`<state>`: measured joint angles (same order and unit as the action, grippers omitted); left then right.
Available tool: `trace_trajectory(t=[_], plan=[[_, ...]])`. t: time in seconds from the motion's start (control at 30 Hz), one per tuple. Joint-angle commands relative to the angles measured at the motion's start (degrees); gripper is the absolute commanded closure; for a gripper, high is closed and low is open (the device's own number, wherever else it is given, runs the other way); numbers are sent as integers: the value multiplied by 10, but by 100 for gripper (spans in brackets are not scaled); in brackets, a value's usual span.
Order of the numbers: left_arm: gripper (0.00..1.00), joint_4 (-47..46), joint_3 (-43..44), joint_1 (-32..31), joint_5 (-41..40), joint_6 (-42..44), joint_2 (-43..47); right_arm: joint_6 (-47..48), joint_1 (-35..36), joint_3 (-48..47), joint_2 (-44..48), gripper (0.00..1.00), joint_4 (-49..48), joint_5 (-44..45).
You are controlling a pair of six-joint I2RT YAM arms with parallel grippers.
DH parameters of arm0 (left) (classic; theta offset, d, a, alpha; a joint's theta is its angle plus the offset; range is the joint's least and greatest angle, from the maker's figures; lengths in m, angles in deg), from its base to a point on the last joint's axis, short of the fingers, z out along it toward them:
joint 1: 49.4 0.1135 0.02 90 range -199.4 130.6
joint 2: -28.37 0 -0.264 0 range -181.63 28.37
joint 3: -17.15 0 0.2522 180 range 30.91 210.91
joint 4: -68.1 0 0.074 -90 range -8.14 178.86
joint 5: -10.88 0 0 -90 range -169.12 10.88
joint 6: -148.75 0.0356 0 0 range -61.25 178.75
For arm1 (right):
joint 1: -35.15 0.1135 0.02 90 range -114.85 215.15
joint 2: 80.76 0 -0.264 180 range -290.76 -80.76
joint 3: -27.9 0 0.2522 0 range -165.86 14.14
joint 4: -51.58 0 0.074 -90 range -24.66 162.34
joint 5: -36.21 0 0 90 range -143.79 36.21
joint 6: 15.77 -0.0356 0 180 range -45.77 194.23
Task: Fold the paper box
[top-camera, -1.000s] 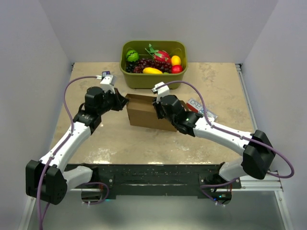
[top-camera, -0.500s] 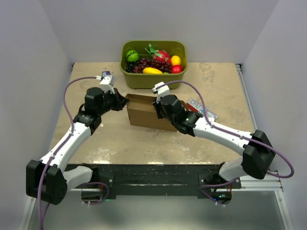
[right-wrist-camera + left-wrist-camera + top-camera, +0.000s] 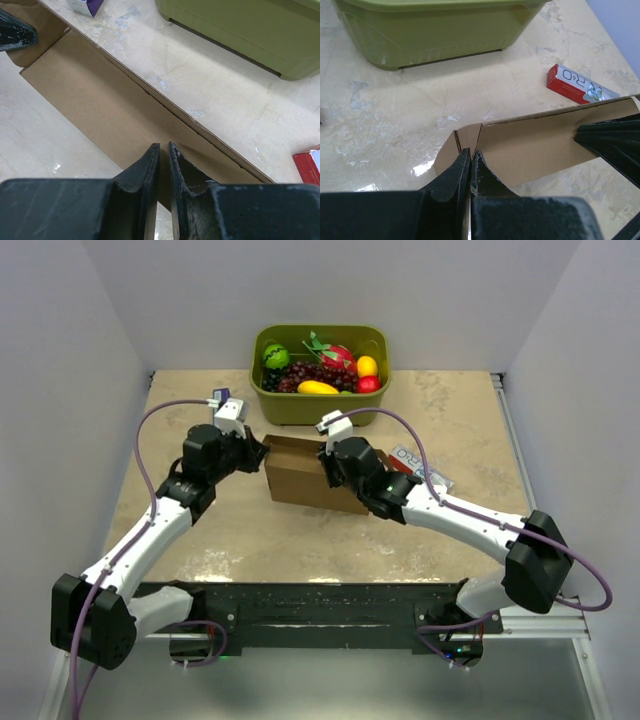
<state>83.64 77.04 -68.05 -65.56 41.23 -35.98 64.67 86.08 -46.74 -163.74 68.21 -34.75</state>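
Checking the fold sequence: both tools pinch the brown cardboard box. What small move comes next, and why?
Probably the left tool swings its pinched end flap inward while the right tool steadies the long wall of the brown cardboard paper box; that corner is not yet closed.

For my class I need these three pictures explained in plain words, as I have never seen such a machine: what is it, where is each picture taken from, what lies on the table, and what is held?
The machine is two robot arms, a left arm and a right arm, bolted at the near edge of the table. The wide picture comes from a fixed camera above and behind them. The other two come from a camera on each wrist, looking along its own fingers. On the table are a green tub of fruit, a small red packet and a brown paper box, partly folded. The left hand pinches the box's left corner; the right hand is closed on its right end.
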Motion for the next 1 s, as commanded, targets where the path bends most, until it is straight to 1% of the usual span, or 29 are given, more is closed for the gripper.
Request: trace_trajectory(t=[0.0, 0.13, 0.27, 0.4, 0.47, 0.6, 0.73, 0.77, 0.87, 0.97], plan=[[100, 105, -31, -45, -42, 28, -27, -3, 0, 9, -39, 82, 84, -15], [100, 126, -31, -63, -101, 31, -28, -2, 0, 9, -39, 82, 83, -13], [100, 144, -22, -67, -133, 37, -30, -1, 0, 10, -35, 82, 84, -11], [100, 140, -23, -67, -131, 40, -21, 0, 0, 10, -37, 82, 84, -9], [100, 127, -26, -67, -106, 42, -20, 0, 0, 9, -38, 82, 86, -9], [100, 119, -18, -67, -89, 38, -28, -1, 0, 1, -33, 82, 92, -14], [100, 123, -8, -67, -93, 31, -29, -5, 0, -18, -7, 59, 116, -30], [100, 123, -6, -67, -94, 29, -28, -7, 0, -25, 1, 47, 126, -37], [100, 124, -3, -67, -100, 26, -27, -6, 1, -34, 47, 32, 144, -75], [100, 125, 4, -67, -100, 22, -27, -12, 0, -46, 89, 28, 192, -110]])
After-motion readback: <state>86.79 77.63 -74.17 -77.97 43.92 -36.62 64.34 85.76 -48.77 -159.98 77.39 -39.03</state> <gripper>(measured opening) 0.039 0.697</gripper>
